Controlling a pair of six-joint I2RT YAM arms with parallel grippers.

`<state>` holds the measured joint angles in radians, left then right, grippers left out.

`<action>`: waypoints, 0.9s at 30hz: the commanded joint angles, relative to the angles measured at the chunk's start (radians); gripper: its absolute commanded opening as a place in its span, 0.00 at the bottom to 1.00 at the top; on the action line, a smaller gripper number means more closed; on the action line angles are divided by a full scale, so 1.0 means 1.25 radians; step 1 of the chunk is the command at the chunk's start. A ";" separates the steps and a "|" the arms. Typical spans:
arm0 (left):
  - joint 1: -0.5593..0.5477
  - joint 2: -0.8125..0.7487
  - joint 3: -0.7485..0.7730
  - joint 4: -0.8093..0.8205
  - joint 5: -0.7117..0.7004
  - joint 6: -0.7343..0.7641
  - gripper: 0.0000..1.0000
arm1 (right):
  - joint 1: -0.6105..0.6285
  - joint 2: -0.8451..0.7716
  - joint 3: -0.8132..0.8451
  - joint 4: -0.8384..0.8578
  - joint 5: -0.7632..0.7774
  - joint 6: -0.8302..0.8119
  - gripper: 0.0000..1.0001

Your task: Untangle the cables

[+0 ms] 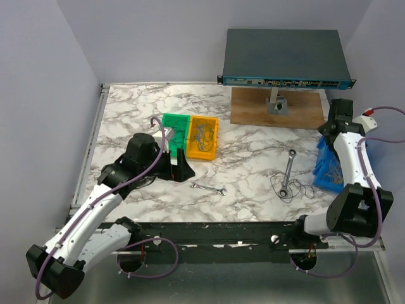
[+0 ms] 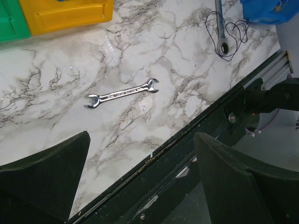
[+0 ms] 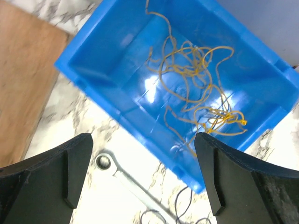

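Because the right arm hangs directly above the blue bin, its wrist camera looks straight down into it. The cables lie there as a loose knot of very thin yellowish strands on the bin floor. The right jaws stand wide apart and hold nothing. They seem placed so in order to come down around the knot.

A second small bunch, the dark wire loops, lies on the worktop just beside the blue bin. It is looped about the ring end of a ring wrench, but one cannot tell if it passes through the ring. This wrench may be dragged along if those loops are pulled.

The left arm is held well above the middle of the worktop, with a green bin and a yellow bin just beyond it. Thin strands show in both, perhaps sorted ones. The left jaws are also wide open and empty, above a small open-end wrench that lies alone on the marble. No strand is gripped yet, so the untangling appears to be at its start.
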<state>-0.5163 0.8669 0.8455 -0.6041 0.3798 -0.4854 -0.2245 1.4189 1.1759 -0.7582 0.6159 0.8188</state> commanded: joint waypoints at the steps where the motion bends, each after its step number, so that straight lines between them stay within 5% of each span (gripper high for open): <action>1: 0.001 -0.018 0.018 -0.022 -0.003 0.026 0.97 | 0.053 -0.077 -0.032 -0.109 -0.128 0.010 1.00; 8: -0.001 -0.042 -0.045 0.050 0.040 -0.021 0.97 | 0.146 -0.243 -0.181 -0.150 -0.203 0.022 1.00; 13: -0.005 -0.048 0.009 -0.044 0.045 0.029 0.97 | 0.175 -0.319 -0.255 -0.153 -0.291 -0.002 1.00; 19: -0.005 -0.064 0.022 -0.110 -0.053 0.120 0.98 | 0.178 -0.266 -0.268 -0.198 -0.299 0.023 1.00; 27: -0.004 -0.097 -0.011 -0.085 -0.050 0.126 0.99 | 0.195 -0.209 -0.329 -0.150 -0.317 0.061 1.00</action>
<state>-0.5190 0.7708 0.8436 -0.6987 0.3485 -0.3614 0.0143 1.1339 0.7750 -0.9466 0.2424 0.8600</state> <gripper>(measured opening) 0.980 0.998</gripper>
